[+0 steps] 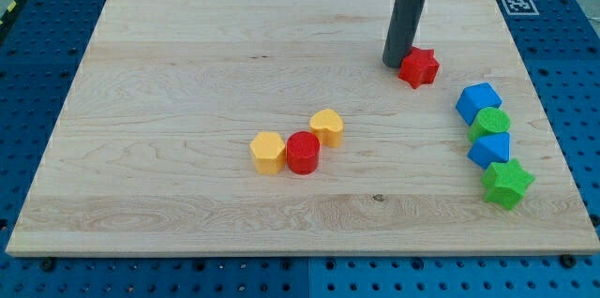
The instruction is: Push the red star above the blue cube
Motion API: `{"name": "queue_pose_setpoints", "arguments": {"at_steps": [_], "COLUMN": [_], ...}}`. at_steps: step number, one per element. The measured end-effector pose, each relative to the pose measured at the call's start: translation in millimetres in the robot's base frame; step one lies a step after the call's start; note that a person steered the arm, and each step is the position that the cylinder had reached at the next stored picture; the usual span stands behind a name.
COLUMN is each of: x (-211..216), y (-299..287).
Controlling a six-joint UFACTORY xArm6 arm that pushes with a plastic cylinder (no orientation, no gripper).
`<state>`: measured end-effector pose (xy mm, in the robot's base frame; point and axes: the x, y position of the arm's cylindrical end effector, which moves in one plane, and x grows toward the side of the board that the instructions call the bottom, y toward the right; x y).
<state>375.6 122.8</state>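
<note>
Directly at the view's right of my tip, the red star sits in contact with, or just beside, the rod's lower end; I cannot tell which. My end effector is a plain dark rod with nothing to open or close, and it holds no object. The rod stands upright on the wooden tabletop, in the upper right part of the board.

Positions relative to my tip:

1. Red star: immediately to the view's right, at nearly the same height in the view.
2. Blue cube: to the view's right and lower, beyond the red star and apart from it. The red star lies up and to the view's left of this cube.
3. Green cylinder: below the blue cube, touching it.
4. Second blue block, shape unclear: below the green cylinder, touching it.
5. Green star: lowest in that column, near the tabletop's right edge.
6. Yellow heart: lower and to the view's left, well apart from my tip.
7. Red cylinder: below-left of the yellow heart, just beside it.
8. Yellow hexagon: touching the red cylinder on its left side.
</note>
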Motion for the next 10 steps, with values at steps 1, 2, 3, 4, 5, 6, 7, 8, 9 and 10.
{"name": "queue_pose_setpoints", "arguments": {"at_steps": [1,2,3,4,5,6,7,8,9,10], "x": [16.3,22.6,22.6,27.3,34.7,35.2,35.2,35.2,34.8,35.3], "y": [0.0,1.3,2.1,9.9,23.1,30.4,30.7,32.5,46.8,55.6]}}
